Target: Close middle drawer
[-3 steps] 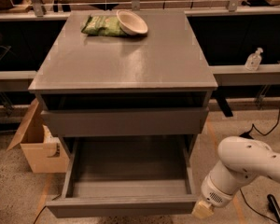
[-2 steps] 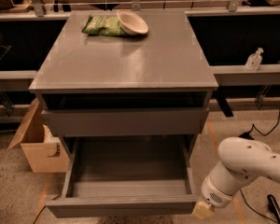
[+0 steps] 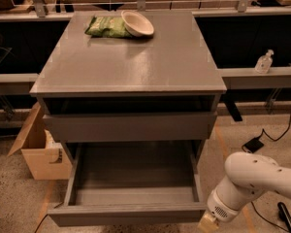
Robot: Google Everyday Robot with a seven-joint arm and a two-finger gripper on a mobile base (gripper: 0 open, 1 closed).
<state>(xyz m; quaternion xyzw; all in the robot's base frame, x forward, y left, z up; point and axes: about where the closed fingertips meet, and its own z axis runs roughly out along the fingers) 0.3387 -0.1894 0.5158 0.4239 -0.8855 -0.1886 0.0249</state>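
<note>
A grey drawer cabinet (image 3: 131, 67) stands in the middle of the camera view. Under its top is a dark gap, then a shut drawer front (image 3: 130, 126). Below that, the middle drawer (image 3: 131, 178) is pulled far out toward me; it is empty and its front panel (image 3: 126, 214) is near the bottom edge. My white arm (image 3: 254, 181) is at the lower right, and its wrist end (image 3: 209, 221) reaches down beside the drawer's right front corner. The gripper itself is partly in view near the bottom edge.
A white bowl (image 3: 137, 23) and a green bag (image 3: 106, 27) lie on the cabinet top at the back. A cardboard box (image 3: 39, 147) stands on the floor at the left. A bottle (image 3: 264, 62) sits on a ledge at the right. Cables (image 3: 269, 135) lie on the floor.
</note>
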